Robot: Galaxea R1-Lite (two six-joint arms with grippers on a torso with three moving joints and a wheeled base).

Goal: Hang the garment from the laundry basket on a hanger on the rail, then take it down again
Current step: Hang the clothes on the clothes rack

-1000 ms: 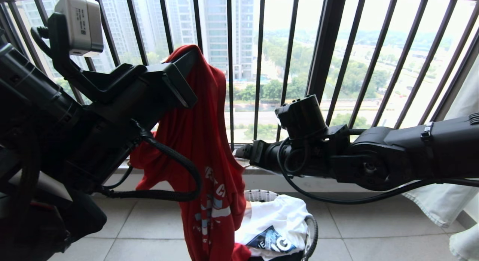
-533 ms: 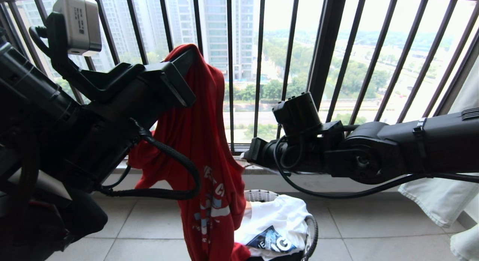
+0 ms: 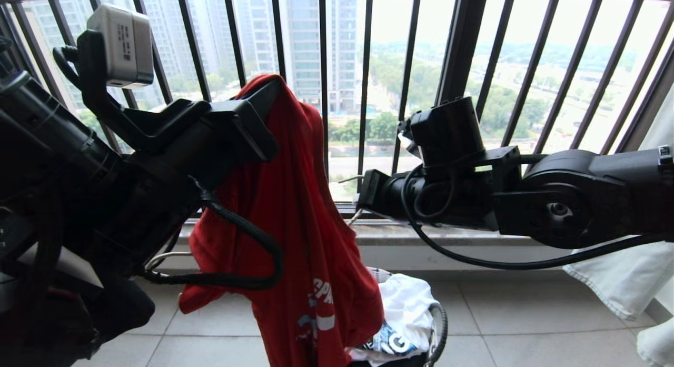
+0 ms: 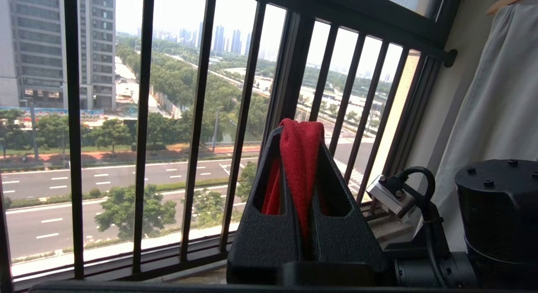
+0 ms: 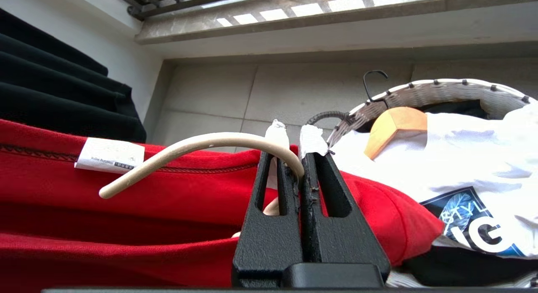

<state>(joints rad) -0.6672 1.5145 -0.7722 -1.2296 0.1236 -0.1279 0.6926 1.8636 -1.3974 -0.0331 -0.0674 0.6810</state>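
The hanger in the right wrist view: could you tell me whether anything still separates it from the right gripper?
Nothing does: the right gripper is shut directly on the hanger hook, with the garment lying behind it.

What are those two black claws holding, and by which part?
The left tool pinches a bunched fold of the red T-shirt. The right tool clamps the curved hook of a hanger.

garment [image 3: 295, 209]: bright red, white lettering with some light blue, small white label
hanger [image 5: 197, 148]: pale cream
laundry basket [image 5: 424, 95]: whitish woven rim, dark stitch marks, thin black handles
shirt in basket [image 3: 408, 309]: white, black-and-blue print
railing [image 4: 193, 116]: black bars
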